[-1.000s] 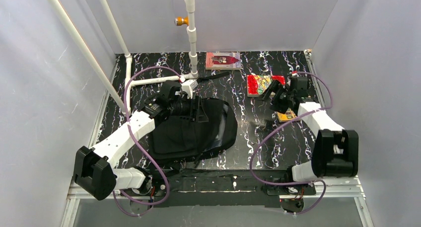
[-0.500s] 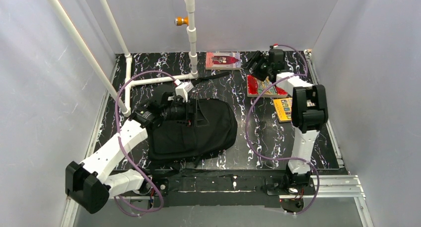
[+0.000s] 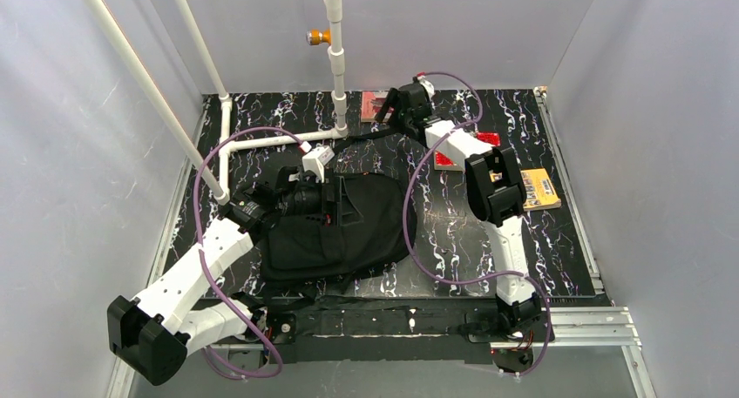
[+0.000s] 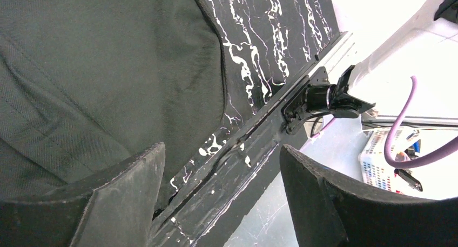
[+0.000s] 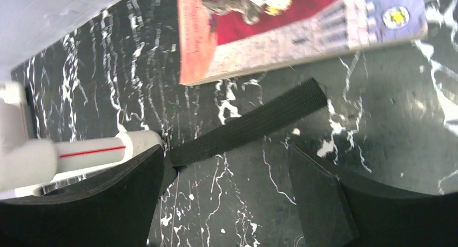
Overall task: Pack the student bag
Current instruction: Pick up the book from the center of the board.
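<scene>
Within the last second the right arm has swung from the books on the right to the far middle of the table, and the left gripper has opened. The right gripper (image 5: pixel 224 152) hangs wide and empty, straddling the free end of a black strap (image 5: pixel 254 122). A red-covered book (image 5: pixel 281 20) lies just beyond it and a white pipe (image 5: pixel 97 149) beside its left finger. The left gripper (image 4: pixel 221 149), also wide and empty, hovers well above the student bag (image 3: pixel 349 232), which lies flat at centre-left. If the book is the target, the right gripper should advance past the strap, close on the book's edge alone and stay clear of the pipe.
</scene>
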Robot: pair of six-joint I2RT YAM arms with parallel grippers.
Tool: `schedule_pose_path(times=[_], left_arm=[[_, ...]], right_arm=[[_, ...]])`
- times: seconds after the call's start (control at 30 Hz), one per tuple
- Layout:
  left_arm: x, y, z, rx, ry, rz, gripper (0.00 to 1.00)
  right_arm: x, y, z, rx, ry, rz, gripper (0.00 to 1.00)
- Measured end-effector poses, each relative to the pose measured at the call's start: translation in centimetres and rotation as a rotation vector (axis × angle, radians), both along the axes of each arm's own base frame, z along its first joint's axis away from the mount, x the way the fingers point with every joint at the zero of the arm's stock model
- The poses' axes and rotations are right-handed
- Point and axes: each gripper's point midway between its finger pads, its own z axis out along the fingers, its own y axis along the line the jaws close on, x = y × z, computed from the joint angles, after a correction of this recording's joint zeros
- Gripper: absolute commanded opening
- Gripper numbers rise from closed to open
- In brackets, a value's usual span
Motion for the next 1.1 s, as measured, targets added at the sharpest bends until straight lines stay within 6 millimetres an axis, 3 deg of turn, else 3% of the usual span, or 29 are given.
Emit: schedule_pose_path(times=[0.2,0.37,0.67,0.83,1.1], left_arm=[[0.0,0.4,-0.5,0.026,0.006,0.012,0.76],[-0.1,0.7,-0.5,0.033,0.004,0.023,0.76],[-0.1,1.0,-0.3,0.041,-0.006,0.034,0.76],[-0.1,1.1,-0.4,0.049,-0.008,0.038,0.76],[-0.1,1.3,-0.5,0.059,-0.013,0.039,0.77]], right_arm=[[-0.1,-1.6,-4.7,0.171,0.112,-0.226,0.87],[2.2,-2.2,-4.4,0.352,0.073,-0.361,0.85],[6.1,-0.8,-4.3,0.641,0.041,-0.463,0.78],[7.2,-0.8,-4.6,0.758,0.046,-0.506,0.67],[8.2,-1.2,-5.0,0.843,0.045,-0.542,0.63]])
